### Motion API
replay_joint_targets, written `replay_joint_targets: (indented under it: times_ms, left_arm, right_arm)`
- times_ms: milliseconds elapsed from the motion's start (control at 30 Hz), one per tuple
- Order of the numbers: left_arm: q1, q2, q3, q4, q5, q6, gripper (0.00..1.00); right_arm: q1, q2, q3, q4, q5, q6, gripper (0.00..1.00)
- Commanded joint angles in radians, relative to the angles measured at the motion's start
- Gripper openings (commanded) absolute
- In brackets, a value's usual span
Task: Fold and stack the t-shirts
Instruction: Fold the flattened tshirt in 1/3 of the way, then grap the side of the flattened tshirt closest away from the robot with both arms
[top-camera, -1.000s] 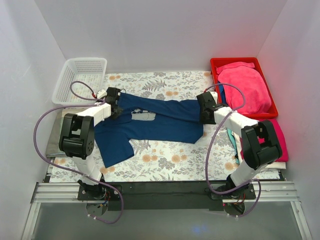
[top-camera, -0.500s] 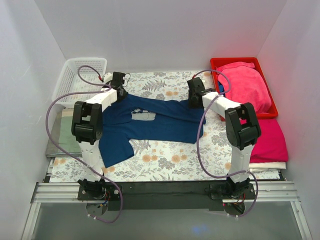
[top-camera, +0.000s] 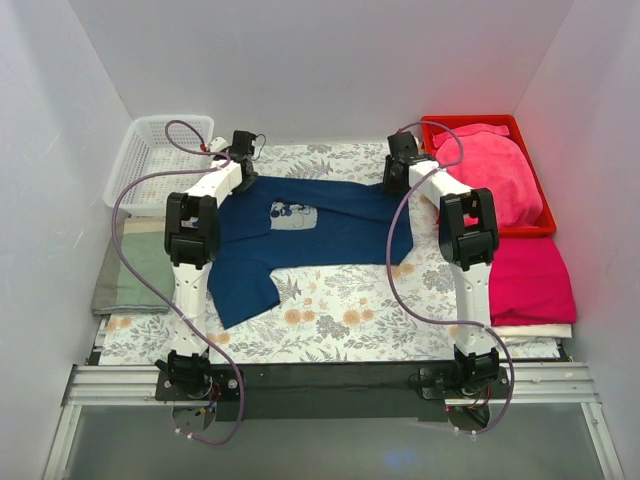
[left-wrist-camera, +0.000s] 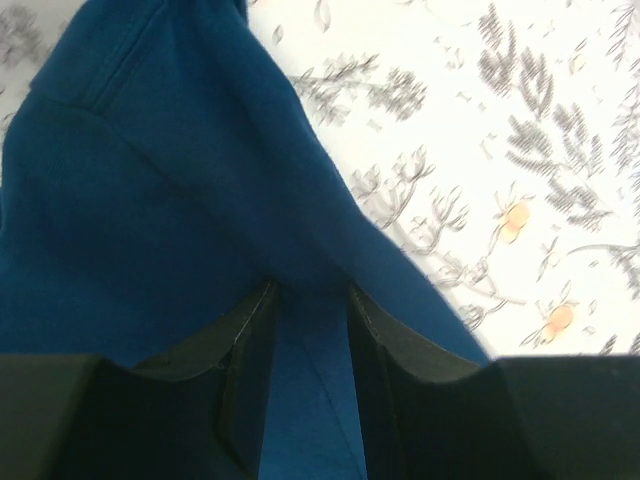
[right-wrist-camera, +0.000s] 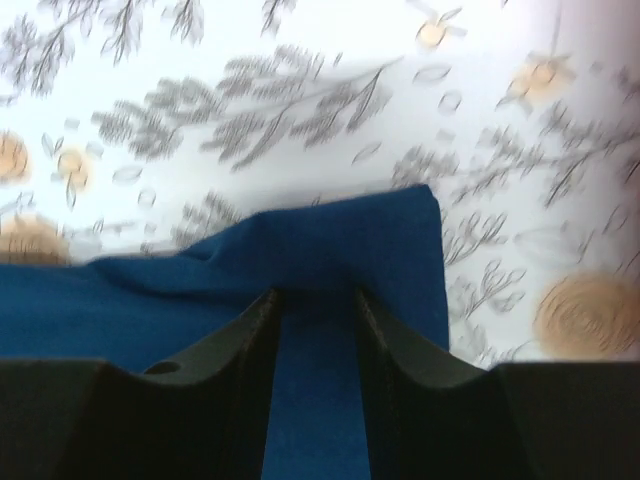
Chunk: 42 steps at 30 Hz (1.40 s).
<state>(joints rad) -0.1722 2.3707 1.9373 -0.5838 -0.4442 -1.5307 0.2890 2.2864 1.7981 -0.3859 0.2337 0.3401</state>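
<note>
On the desk (top-camera: 340, 310), just left of the red tray (top-camera: 470, 119), the navy shirt (top-camera: 350, 225) lies spread. The right jaws are part open on its corner beside the tray, the left jaws on the corner away from it. Close both, then pull evenly and you keep it flat.

- Navy t-shirt (top-camera: 330, 235): in the overhead view its far corners are covered by the left gripper (top-camera: 243, 162) and the right gripper (top-camera: 399, 163). The fingertips there are too small to tell apart.
- Chest print (top-camera: 290, 215): figure too small to read.
- Left wrist view: navy t-shirt runs off the left and top edges.
- Right wrist view: navy t-shirt cut by the left edge; bench (right-wrist-camera: 300, 90) pattern blurred.
- Folded pink shirt (top-camera: 535, 280): left edge hidden behind the right arm.
- Grey-green cloth (top-camera: 130, 270): right edge hidden behind the left arm.
</note>
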Motion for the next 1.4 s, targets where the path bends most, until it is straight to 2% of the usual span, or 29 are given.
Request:
replay_joint_targets:
  times_ms: [0, 200, 333, 467, 633, 667, 767, 867, 933, 1233, 1367]
  left_arm:
    - [0.023, 0.093, 0.078, -0.083, 0.027, -0.011, 0.33]
    - [0.023, 0.136, 0.153, 0.018, 0.165, 0.095, 0.33]
    - [0.023, 0.142, 0.164, 0.091, 0.236, 0.15, 0.33]
    - [0.023, 0.093, 0.155, 0.131, 0.236, 0.185, 0.33]
    - [0.02, -0.1, -0.048, 0.286, 0.216, 0.213, 0.42]
    - [0.019, -0.178, -0.088, 0.303, 0.204, 0.216, 0.45]
    - [0.013, -0.277, -0.204, 0.331, 0.185, 0.222, 0.48]
    - [0.004, -0.393, -0.321, 0.312, 0.164, 0.208, 0.48]
    - [-0.006, -0.474, -0.389, 0.259, 0.144, 0.166, 0.48]
    - [-0.127, -0.819, -0.906, 0.136, 0.053, -0.011, 0.48]
    - [-0.19, -1.02, -1.067, 0.096, 0.038, -0.089, 0.48]
  right_arm:
    - [-0.057, 0.097, 0.158, -0.096, -0.039, -0.035, 0.42]
    - [-0.094, 0.243, 0.407, -0.12, -0.076, -0.116, 0.43]
    - [-0.099, 0.259, 0.48, -0.093, -0.082, -0.17, 0.44]
    - [-0.102, 0.2, 0.474, -0.041, -0.1, -0.2, 0.46]
    - [-0.106, 0.036, 0.408, -0.011, -0.109, -0.193, 0.48]
    - [-0.106, -0.017, 0.374, -0.005, -0.109, -0.19, 0.48]
    - [-0.108, -0.094, 0.313, -0.001, -0.116, -0.174, 0.48]
    - [-0.1, -0.195, 0.201, 0.001, -0.108, -0.162, 0.48]
    - [-0.091, -0.277, 0.083, 0.001, -0.093, -0.151, 0.48]
    - [-0.034, -0.655, -0.507, 0.073, -0.053, -0.116, 0.46]
    - [-0.021, -0.801, -0.676, 0.116, -0.076, -0.087, 0.46]
